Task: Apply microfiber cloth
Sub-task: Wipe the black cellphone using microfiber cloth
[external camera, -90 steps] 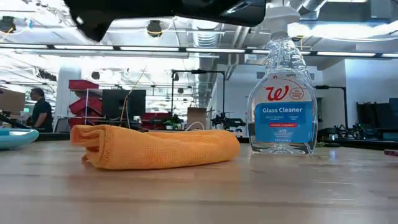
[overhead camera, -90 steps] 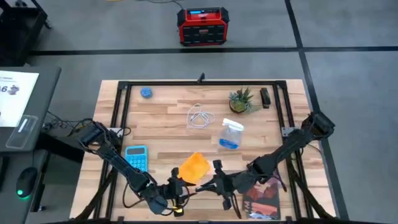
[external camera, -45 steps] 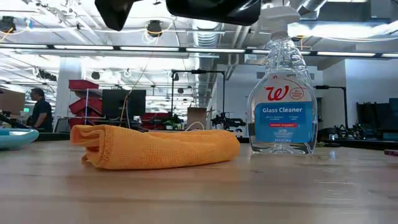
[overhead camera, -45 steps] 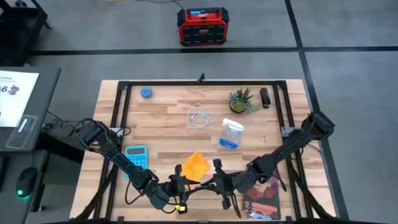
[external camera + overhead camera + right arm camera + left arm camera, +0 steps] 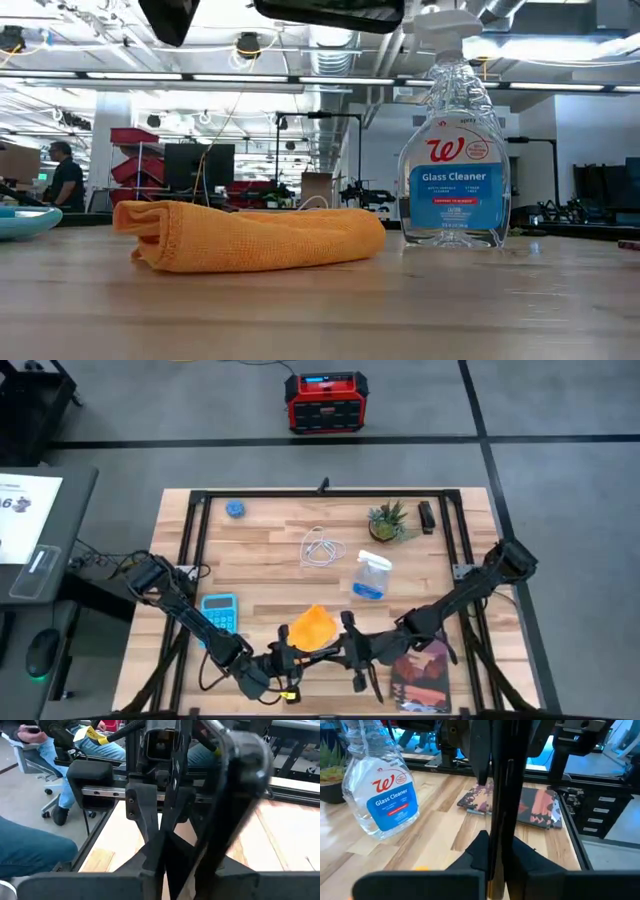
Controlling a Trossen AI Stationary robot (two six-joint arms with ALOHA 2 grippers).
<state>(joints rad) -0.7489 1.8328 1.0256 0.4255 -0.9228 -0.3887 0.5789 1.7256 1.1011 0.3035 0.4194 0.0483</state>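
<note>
The orange-yellow microfiber cloth (image 5: pixel 313 626) lies folded and flat on the wooden table (image 5: pixel 270 565), near the front; the low view shows it (image 5: pixel 250 235) untouched. Just in front of it my left gripper (image 5: pixel 292 657) and my right gripper (image 5: pixel 340 651) meet tip to tip above the table. Between them is a black smartphone (image 5: pixel 235 780), seen edge-on in the left wrist view (image 5: pixel 499 795). Both grippers appear shut on it. My left gripper pinches the smartphone between its two fingers (image 5: pixel 476 854); the thin edge (image 5: pixel 496 840) runs straight out from between them. The phone is lifted clear of the table. My right gripper has the phone's other end (image 5: pixel 207 855) between its fingers, coming from the table's right; the contact itself is hidden by the gripper's own body.
A glass-cleaner spray bottle (image 5: pixel 370 578) stands behind the cloth to the right. A blue calculator (image 5: pixel 220 612) lies at the left and a dark reddish book (image 5: pixel 422 675) at the front right. A potted plant (image 5: pixel 388 522) and a white cable (image 5: pixel 320 547) are farther back. People sit beyond the table.
Both grippers have risen a little; in the low view their dark shapes sit higher at the top edge. My left gripper has also drifted toward the table's right and far side, closer to my right gripper. The cloth has stayed still.
</note>
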